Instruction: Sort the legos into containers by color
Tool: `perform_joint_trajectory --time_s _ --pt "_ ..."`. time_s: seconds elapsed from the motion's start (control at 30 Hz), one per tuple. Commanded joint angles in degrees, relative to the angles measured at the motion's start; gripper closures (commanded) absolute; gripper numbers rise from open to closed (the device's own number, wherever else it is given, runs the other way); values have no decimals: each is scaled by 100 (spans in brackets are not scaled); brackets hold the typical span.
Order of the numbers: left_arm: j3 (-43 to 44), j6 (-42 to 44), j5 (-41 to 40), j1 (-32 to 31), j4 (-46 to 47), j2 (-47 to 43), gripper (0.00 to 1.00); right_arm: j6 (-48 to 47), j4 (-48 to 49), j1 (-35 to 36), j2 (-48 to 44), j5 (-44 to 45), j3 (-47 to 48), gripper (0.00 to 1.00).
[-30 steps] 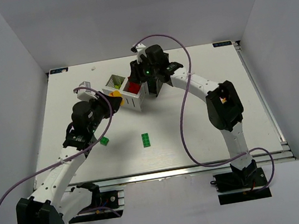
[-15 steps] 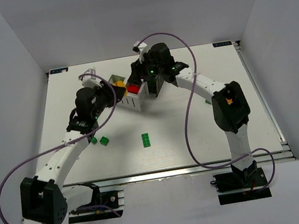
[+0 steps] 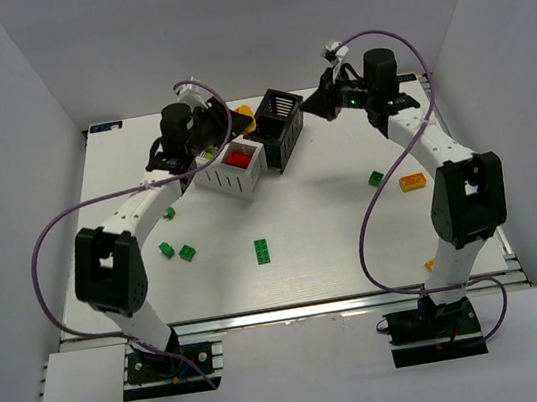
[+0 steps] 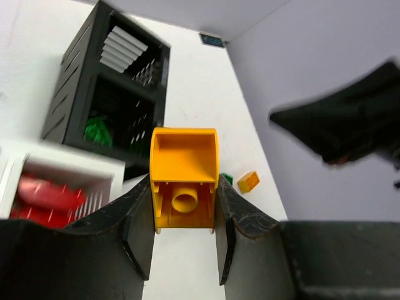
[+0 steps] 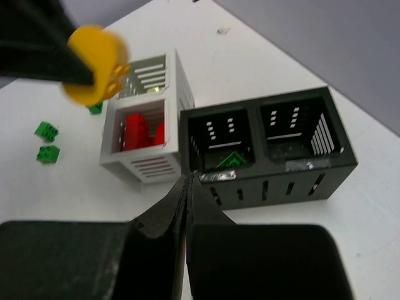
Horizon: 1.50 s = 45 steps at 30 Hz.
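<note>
A white flat tabletop sits inside plain pale grey walls. A silver metal rail runs along its near edge, and a small dark label marks each far corner.

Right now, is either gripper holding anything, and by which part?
The left gripper pinches an orange-yellow brick by its two opposite side walls. The right gripper is shut on nothing.

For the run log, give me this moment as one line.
left gripper: shut on orange brick | right gripper: shut, empty | white box: red bricks
</note>
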Motion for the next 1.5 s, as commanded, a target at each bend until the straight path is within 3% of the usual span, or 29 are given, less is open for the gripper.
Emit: perform_joint_trajectory --time_s 0.0,0.4,0.6,0.83,0.87,1.0,1.23,1.47 --pt "853 -309 564 28 479 576 100 -259 -46 -90 -470 -337 -393 100" --pt "3392 -1935 899 -7 1885 3502 98 -21 -239 -627 -1262 -600 -1307 100" --pt "4544 -1927 793 -122 1587 4278 97 23 -230 -855 -1350 -627 -1527 100" --pt "4686 -1559 389 -210 1025 4524 91 198 -213 -1023 -1420 -671 -1738 100" --pt "4704 -1462 293 -227 938 4516 89 198 -204 -1031 -1429 -680 -1747 99" --pt "4801 -1286 82 -262 542 4533 63 225 -204 -1067 -1446 -715 -1773 95" --pt "5047 -1145 -235 -306 234 4542 34 207 -239 -1119 -1525 -768 -1791 91" --pt "5231 -1092 -305 -315 119 4498 30 85 -336 -1146 -1631 -768 -1835 89"
